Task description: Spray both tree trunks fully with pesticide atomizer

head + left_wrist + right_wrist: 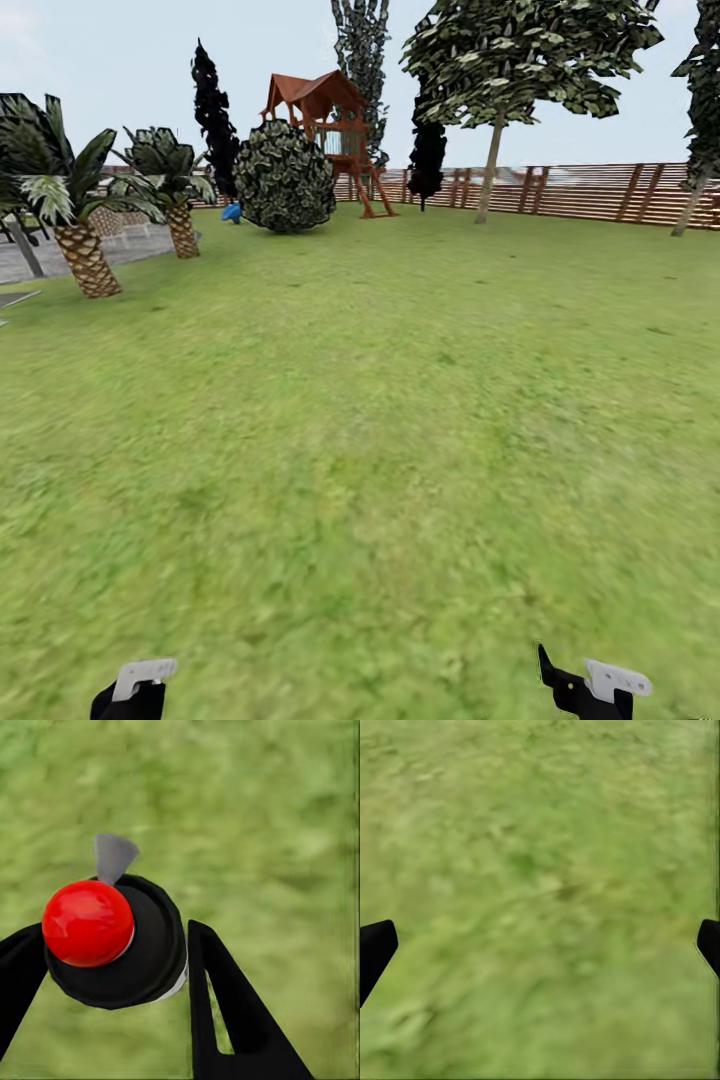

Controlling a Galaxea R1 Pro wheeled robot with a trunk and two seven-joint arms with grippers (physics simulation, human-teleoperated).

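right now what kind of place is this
A fenced back garden, most likely: a wide lawn, a brown slatted wooden fence along the far side, and a wooden play tower among trees.

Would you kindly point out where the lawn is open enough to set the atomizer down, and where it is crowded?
The lawn is bare from the grippers up to the fence, and under the open right gripper. It is crowded at the far left: palms, round bush and playhouse. The left gripper is shut on the atomizer.
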